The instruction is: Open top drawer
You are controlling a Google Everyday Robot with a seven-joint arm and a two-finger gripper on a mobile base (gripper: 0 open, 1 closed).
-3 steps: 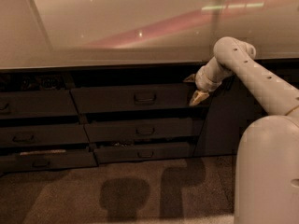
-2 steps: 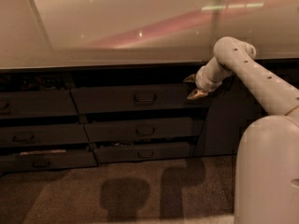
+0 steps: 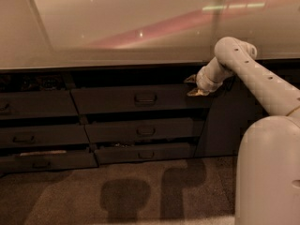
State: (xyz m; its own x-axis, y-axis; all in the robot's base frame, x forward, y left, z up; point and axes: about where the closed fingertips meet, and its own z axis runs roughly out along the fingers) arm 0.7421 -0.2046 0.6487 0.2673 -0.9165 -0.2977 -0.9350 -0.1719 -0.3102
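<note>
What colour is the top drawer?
The top drawer is dark grey-brown in the camera view; the gripper is by its right end.

Cream arm point(image 3: 262, 78) (dotted), tan jaws at tip

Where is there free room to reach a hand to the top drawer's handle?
The top drawer front is bare left of its handle, and right of it up to the gripper at the drawer's upper right corner. It is crowded only there.

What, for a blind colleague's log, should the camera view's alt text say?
The gripper, on a white arm, sits at the upper right corner of the top drawer, right of its loop handle. Two more drawers lie below.
</note>
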